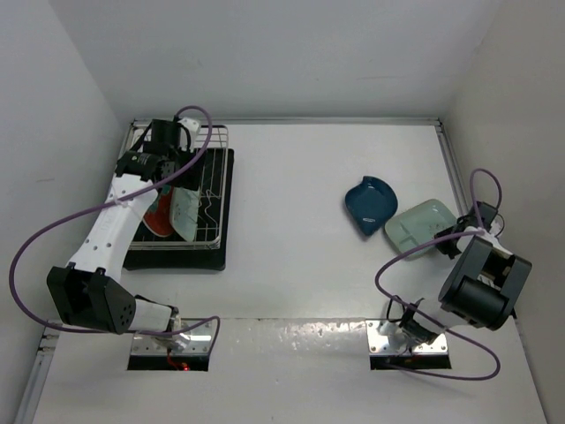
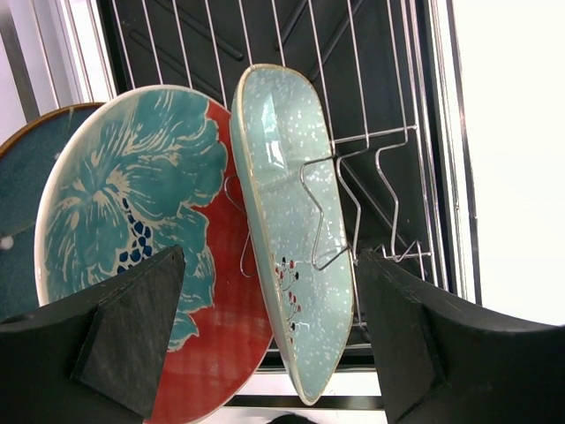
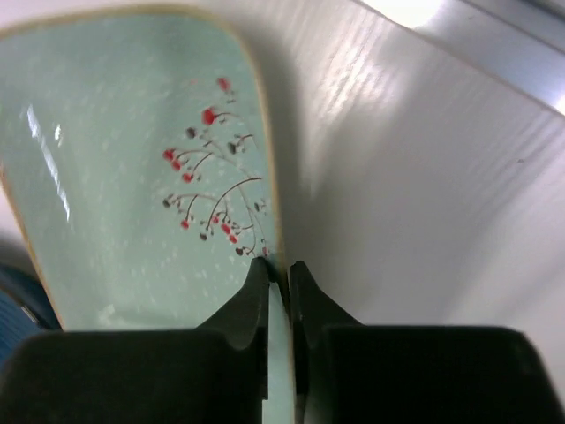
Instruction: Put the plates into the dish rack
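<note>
Top external view: a teal plate (image 2: 26,203), red plate (image 2: 132,256) and mint plate (image 2: 287,203) are stood in the rack (image 2: 388,132) at the far-left corner under the spread left gripper (image 2: 269,283), while the second mint plate (image 3: 132,159) is pinched at its rim by the right gripper (image 3: 278,276) near the right edge, with the leaf dish (image 1: 369,205) not yet loaded beside it.

The white table (image 1: 300,238) carries a black drip tray (image 1: 227,208) at its far left, with the wire dish rack (image 1: 212,177) standing on it. Toward the right lie a dark-blue leaf-shaped plate (image 1: 369,205) and, just beside it, a pale mint plate (image 1: 419,225), perhaps tipped up at one edge. Metal mounting plates (image 1: 205,330) sit along the near edge.
</note>
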`<state>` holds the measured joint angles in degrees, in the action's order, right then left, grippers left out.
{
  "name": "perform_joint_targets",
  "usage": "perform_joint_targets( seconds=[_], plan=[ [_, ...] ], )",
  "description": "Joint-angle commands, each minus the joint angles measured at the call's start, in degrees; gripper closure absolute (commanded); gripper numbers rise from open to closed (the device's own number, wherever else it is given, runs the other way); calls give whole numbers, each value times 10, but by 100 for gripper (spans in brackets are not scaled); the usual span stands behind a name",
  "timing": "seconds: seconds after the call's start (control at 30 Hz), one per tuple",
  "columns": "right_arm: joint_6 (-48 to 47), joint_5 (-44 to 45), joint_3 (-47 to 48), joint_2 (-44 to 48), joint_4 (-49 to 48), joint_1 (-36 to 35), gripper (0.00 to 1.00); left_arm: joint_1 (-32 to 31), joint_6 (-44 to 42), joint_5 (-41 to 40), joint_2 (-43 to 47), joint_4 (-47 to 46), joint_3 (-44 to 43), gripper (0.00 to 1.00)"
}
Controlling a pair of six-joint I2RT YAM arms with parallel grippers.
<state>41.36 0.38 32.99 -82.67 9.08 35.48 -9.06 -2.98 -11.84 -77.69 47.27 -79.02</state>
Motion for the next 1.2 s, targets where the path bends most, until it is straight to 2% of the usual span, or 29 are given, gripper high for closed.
perform_joint_targets(
  seconds=[0.0,0.17,0.27,0.47,0.53,0.73,0.83,0.93,1.03,1.1,1.17],
  plan=[
    [5,29,-20,-4,30,-2,100,-5,-10,-2,6,0,-19,17],
    [-3,30,-16,66,40,-4,100,-10,-29,35,6,12,-46,10],
    [-12,51,-11,131,38,-11,100,-21,-34,61,-1,24,-61,10],
    [-58,105,32,246,35,-78,100,-43,-40,72,-20,29,-92,10],
    [-82,121,56,256,38,-92,100,-48,-40,84,-26,29,-100,10],
    [-144,146,115,294,55,-160,100,-61,-45,174,-38,42,-129,10],
    [-163,127,144,309,45,-206,100,-66,-51,238,-44,48,-146,10],
    [-151,60,160,308,31,-256,100,-71,-56,321,-54,60,-163,10],
    [-108,1,160,295,-10,-346,100,-71,-62,403,-61,60,-170,10],
    [-76,-1,142,276,-77,-445,100,-71,-62,437,-72,60,-170,10],
    [-61,-1,139,241,-149,-510,100,-71,-56,437,-77,60,-170,10]
  ],
)
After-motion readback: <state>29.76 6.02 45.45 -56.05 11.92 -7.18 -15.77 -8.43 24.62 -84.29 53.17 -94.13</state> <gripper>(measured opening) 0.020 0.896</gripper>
